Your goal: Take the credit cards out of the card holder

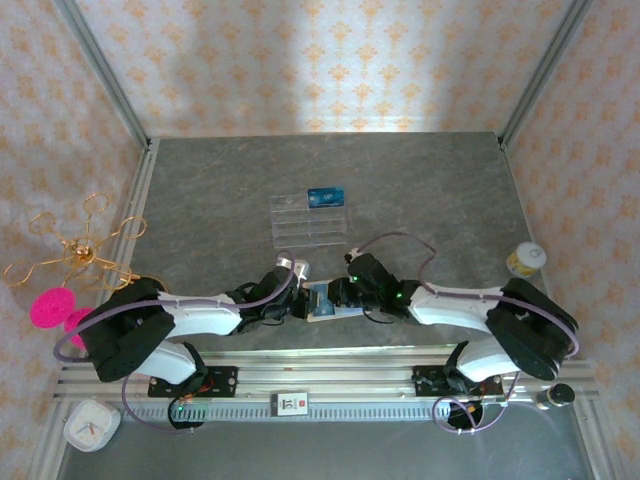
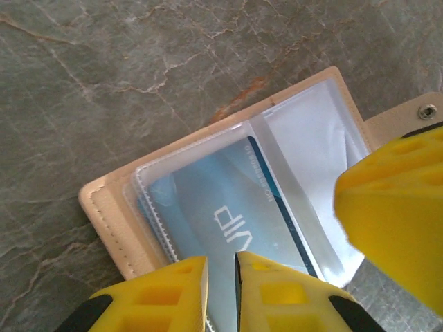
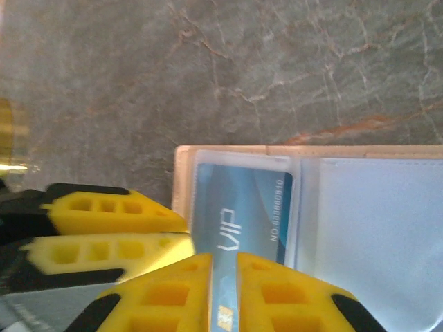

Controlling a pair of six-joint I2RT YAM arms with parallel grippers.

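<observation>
Top view, card holder: you'll find the card holder (image 1: 332, 306) lying open on the grey table (image 1: 220, 200), near its near edge, between your two arms.
Top view, grippers: your left gripper (image 1: 303, 300) meets it from the left and your right gripper (image 1: 342, 297) from the right. From up here you cannot tell how the fingers stand.
Top view, tray: a clear tray (image 1: 305, 222) sits farther back, with a loose blue card (image 1: 326, 196) at its far right corner.
Left wrist view, card holder: the card holder (image 2: 111, 221) lies spread flat, with a VIP card (image 2: 221, 207) inside a clear sleeve and a metal snap (image 2: 427, 111) on its tab.
Left wrist view, fingers: your left gripper (image 2: 221, 294) is narrow, closing over the card holder.
Right wrist view, fingers: your right gripper (image 3: 223, 290) is narrow, just above the near end of the VIP card (image 3: 239, 207).
Right wrist view, card holder: its beige rim (image 3: 181, 180) shows just beside your left gripper's fingers (image 3: 111, 207), which are close together.
</observation>
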